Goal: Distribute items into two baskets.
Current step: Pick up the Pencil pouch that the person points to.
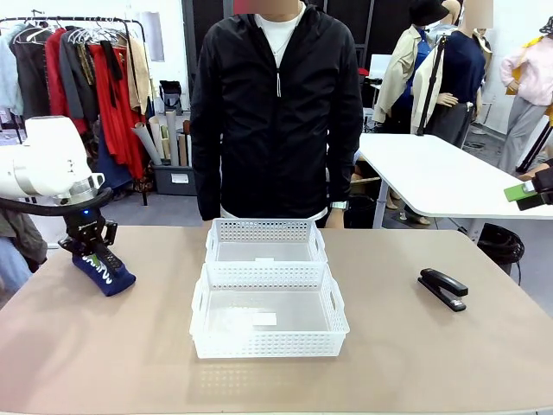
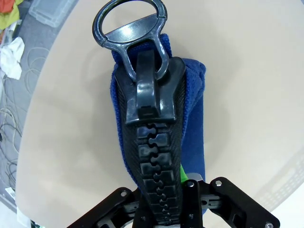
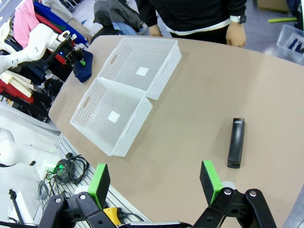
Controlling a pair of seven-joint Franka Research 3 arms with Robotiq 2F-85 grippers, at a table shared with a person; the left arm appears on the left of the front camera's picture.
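tabletop (image 1: 121, 354): pouch (image 1: 115, 279) within left pincer (image 1: 97, 256)

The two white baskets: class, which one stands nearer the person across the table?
The far basket, right behind the near basket; it lies closest to the person in the black jacket, the other toward the robot's side.

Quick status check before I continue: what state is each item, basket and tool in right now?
left tool: shut on the pouch.
pouch: zipped shut, gripped at the left side of the table.
stapler: closed, lying flat on the right side, nothing touching it.
near basket: upright, empty.
far basket: upright, empty, set against the near basket.
right tool: open, holding nothing.
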